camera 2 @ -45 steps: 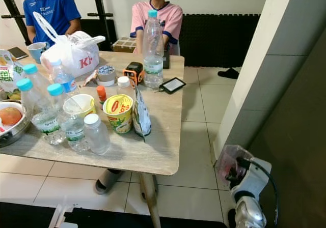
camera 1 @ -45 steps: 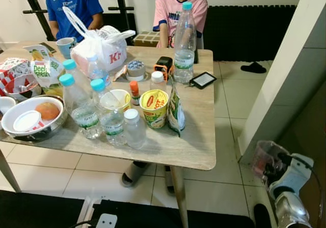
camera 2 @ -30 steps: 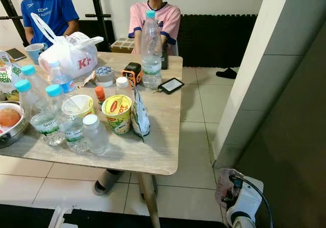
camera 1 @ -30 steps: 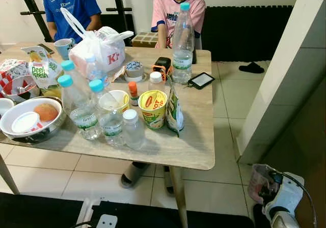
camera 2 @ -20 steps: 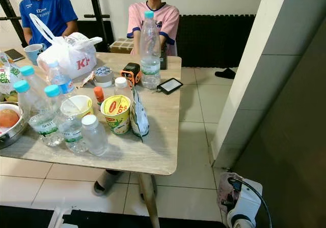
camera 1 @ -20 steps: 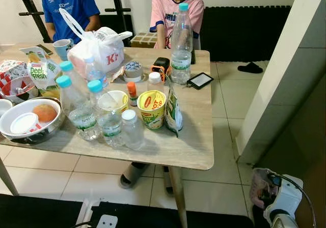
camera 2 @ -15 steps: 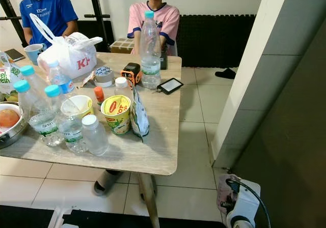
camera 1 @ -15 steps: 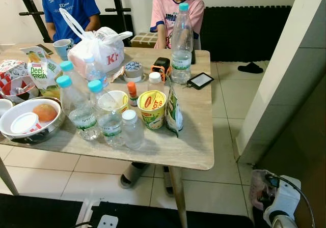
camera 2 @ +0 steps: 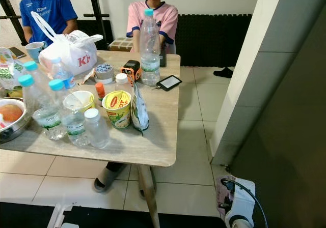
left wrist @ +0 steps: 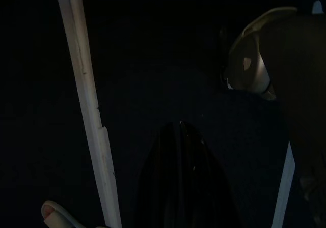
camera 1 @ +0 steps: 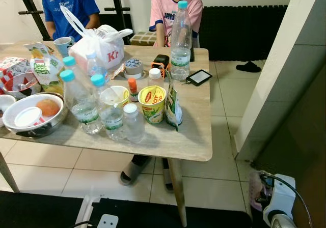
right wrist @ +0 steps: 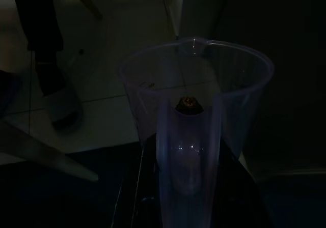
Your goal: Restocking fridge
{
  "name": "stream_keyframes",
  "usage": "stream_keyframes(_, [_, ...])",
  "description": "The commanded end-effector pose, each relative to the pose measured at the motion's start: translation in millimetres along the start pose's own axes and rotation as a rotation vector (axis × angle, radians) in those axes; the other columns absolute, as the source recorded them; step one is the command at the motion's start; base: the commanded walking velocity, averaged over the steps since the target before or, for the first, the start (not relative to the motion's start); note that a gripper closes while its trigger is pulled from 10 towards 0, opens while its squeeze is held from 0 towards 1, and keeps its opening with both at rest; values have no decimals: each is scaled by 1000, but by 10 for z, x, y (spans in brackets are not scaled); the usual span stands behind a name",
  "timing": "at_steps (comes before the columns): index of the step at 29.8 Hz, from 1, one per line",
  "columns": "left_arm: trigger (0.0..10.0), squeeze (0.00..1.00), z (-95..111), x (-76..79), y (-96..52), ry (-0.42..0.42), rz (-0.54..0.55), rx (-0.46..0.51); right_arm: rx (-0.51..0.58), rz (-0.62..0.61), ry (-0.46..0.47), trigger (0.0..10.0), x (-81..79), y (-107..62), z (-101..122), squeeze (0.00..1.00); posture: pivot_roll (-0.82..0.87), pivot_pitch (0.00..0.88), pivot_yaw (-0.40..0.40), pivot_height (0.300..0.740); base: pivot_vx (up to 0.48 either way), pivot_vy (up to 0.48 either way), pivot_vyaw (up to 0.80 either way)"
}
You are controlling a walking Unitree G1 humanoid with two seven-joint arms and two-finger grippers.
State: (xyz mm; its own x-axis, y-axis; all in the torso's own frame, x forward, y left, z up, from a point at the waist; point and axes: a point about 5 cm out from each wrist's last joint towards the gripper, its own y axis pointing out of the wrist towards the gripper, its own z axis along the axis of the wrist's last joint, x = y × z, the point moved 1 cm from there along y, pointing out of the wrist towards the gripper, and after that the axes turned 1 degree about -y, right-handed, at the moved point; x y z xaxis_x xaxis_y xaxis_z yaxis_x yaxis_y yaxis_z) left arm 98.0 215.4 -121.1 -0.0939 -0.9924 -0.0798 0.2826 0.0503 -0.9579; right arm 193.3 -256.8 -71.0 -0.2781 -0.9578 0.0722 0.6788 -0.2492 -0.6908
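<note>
My right gripper [right wrist: 187, 106] is shut on the handle of a clear plastic jug [right wrist: 204, 80], one finger either side of it. In the eye views the jug [camera 1: 256, 190] hangs low at my right side over the tiled floor, beside a dark grey panel [camera 2: 290, 136]. A wooden table [camera 1: 193, 136] ahead on the left carries a tall water bottle [camera 1: 181, 42], several small blue-capped bottles [camera 1: 84, 106], a yellow noodle cup [camera 1: 152, 104] and a snack pouch [camera 1: 173, 108]. My left gripper [left wrist: 179, 177] hangs in the dark, its fingers pressed together.
Two people sit behind the table, one in a blue shirt [camera 1: 71, 4], one in pink [camera 1: 175, 9]. A white plastic bag [camera 1: 99, 47], a metal bowl [camera 1: 33, 117] and a phone [camera 1: 198, 77] lie on the table. A white wall corner [camera 1: 280, 65] stands right.
The right gripper with the jug has sunk lower toward the bottom right of the view. The whole picture has shifted slightly, so the camera has moved.
</note>
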Motion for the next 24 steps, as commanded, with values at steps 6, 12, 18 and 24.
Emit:
stream_keyframes(6, [10000, 0, -38, 61, 5, 17, -17, -19, -9, 6, -12, 10000, 9, 8, 14, 0, -34, 0, -18, 740, -292, 0, 0])
stream_keyframes(12, [10000, 0, -37, 66, 5, 15, -20, -17, -26, 11, -16, 10000, 6, -5, -35, 0, -39, 0, -17, 740, -294, 0, 0])
stream_keyframes(18, [10000, 0, -35, 60, 4, 4, -26, -19, -25, 3, 4, 10000, 5, -10, -50, 0, -47, 0, -13, 740, -311, 0, 0])
stream_keyframes(24, [10000, 0, -37, 51, 3, -12, -26, -21, -30, 7, 7, 10000, -7, -14, -67, 0, -46, 0, -10, 740, -293, 0, 0])
